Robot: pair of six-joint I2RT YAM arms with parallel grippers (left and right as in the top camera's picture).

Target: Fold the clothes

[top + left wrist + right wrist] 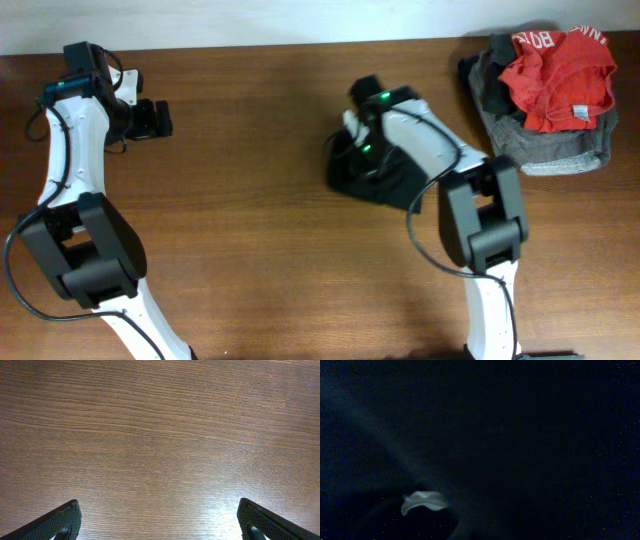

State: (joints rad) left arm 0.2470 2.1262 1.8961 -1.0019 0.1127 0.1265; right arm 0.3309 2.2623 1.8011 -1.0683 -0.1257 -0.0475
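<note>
Although the black garment lies bunched in a small heap near the middle of the worktop, no tidy fold shows, so most folding looks undone; the right claw sits closed in its cloth, the left claw gapes wide near the far left corner.

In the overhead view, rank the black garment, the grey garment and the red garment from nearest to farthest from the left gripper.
Measured from the left gripper:
1. black garment: bunched in the middle, clearly nearest.
2. grey garment: far right side; its near edge comes before the red.
3. red garment: lying on top of the grey one, slightly farther.
</note>
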